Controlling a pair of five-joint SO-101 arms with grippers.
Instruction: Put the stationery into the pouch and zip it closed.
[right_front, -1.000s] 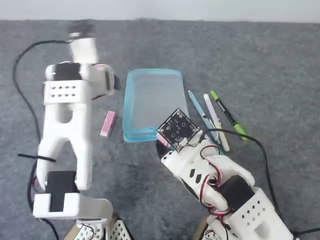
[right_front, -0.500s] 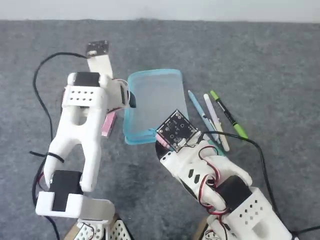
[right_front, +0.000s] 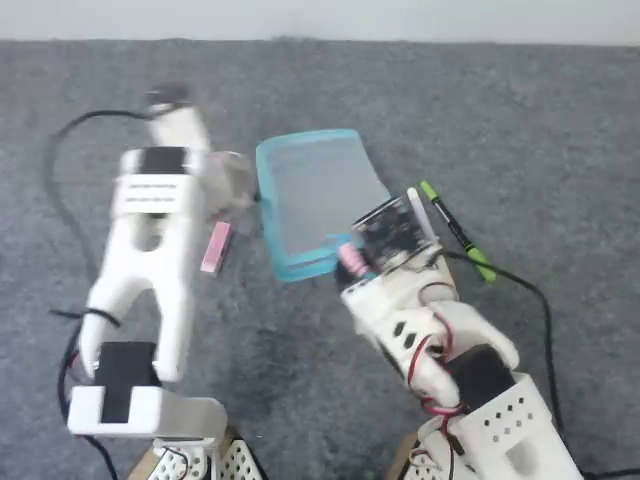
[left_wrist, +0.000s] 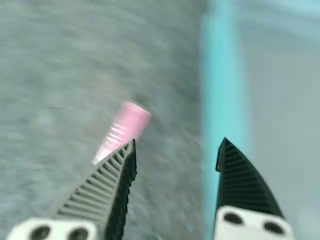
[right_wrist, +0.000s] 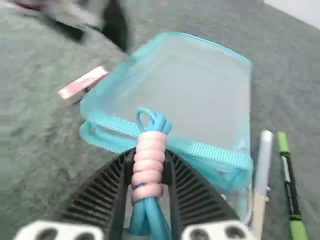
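Our right gripper (right_wrist: 148, 155) pinches the pouch's (right_wrist: 200, 95) pink pull (right_wrist: 148, 172), likely steadying its mouth; our left gripper (left_wrist: 175, 150), spread, hangs beside the eraser (left_wrist: 125, 127), presumably to grab it.

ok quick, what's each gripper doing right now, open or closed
Left gripper: open, holding nothing, beside the translucent blue zip pouch.
Right gripper: shut on the pouch's blue cord pull with pink beads.
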